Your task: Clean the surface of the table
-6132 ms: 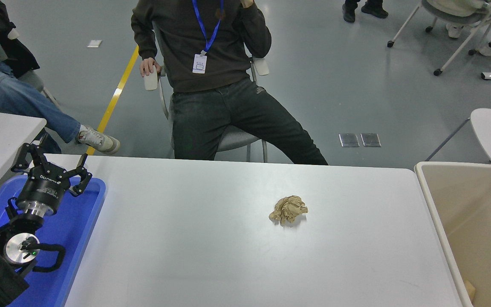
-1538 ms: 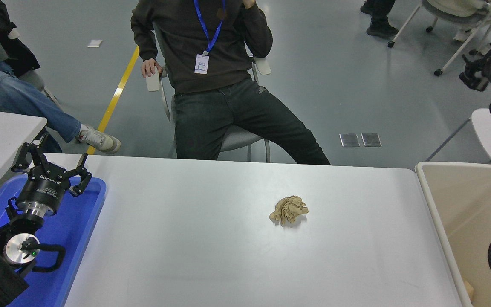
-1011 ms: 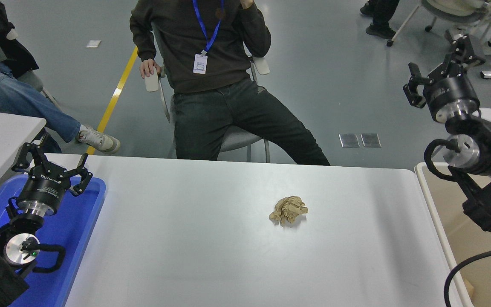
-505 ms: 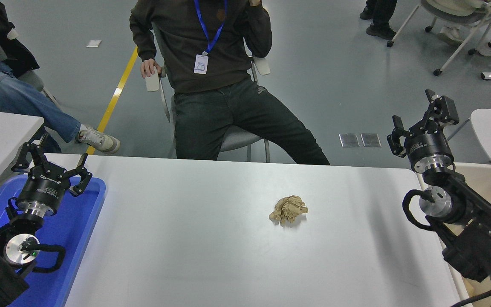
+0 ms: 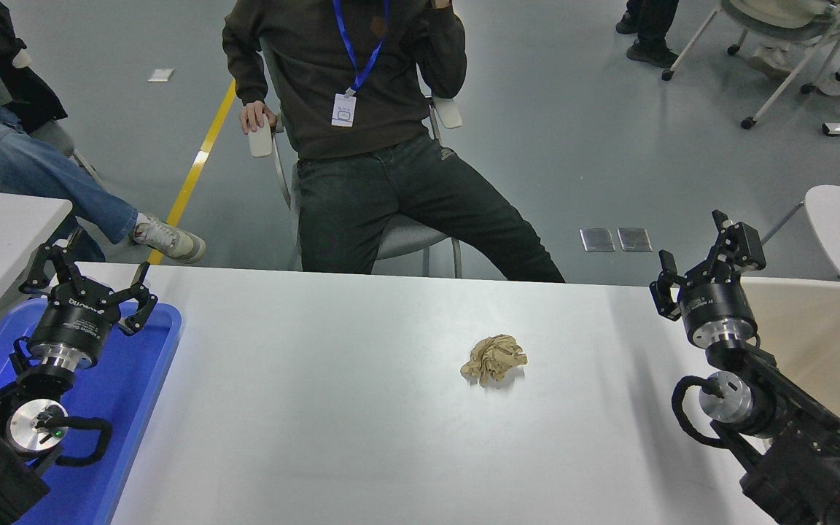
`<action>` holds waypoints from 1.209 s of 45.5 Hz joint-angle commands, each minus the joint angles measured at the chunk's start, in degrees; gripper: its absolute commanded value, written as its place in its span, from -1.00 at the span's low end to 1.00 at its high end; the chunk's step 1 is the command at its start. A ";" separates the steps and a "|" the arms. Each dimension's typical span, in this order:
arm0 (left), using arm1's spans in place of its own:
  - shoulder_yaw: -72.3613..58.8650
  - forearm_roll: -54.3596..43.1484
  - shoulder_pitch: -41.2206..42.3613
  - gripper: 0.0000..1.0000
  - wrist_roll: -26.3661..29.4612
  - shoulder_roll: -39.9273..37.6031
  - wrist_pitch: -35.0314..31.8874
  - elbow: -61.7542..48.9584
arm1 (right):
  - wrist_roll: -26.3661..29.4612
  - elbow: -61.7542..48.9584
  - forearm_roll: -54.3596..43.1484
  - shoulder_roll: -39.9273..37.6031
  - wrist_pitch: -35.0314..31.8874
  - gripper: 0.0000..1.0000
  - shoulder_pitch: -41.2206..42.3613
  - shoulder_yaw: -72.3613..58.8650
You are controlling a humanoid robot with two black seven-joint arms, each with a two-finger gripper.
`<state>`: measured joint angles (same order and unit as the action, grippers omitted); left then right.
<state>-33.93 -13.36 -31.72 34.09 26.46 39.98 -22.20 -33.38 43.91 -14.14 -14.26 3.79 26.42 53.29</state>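
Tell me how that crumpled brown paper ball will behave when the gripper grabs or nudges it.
The paper ball looks loosely wadded, so it is probably very light and will crush inward under the right gripper. Its lumpy, creased shape suggests that it would skid or tumble briefly on the smooth table surface, not roll far.

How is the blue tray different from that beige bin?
The blue tray is shallow and sits at the table's left end, under the parked left tool. The beige bin is deep and stands off the right end, behind the right tool. Both look like plastic.
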 commanded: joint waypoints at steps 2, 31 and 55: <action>-0.08 0.00 -0.01 1.00 -0.08 0.00 0.01 0.05 | -0.46 0.39 0.08 0.29 -0.01 0.97 -0.76 -0.11; -0.08 0.00 -0.01 1.00 -0.08 0.00 0.01 0.05 | 0.24 0.48 -1.67 -16.58 -5.54 0.97 18.99 -39.36; -0.08 0.00 -0.01 1.00 -0.08 0.00 0.01 -0.03 | 0.24 -5.40 -28.57 -11.59 -7.74 0.96 51.71 -86.24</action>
<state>-34.02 -13.36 -31.73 34.03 26.45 39.98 -22.20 -33.16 41.90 -30.45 -30.04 -2.39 67.40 -16.24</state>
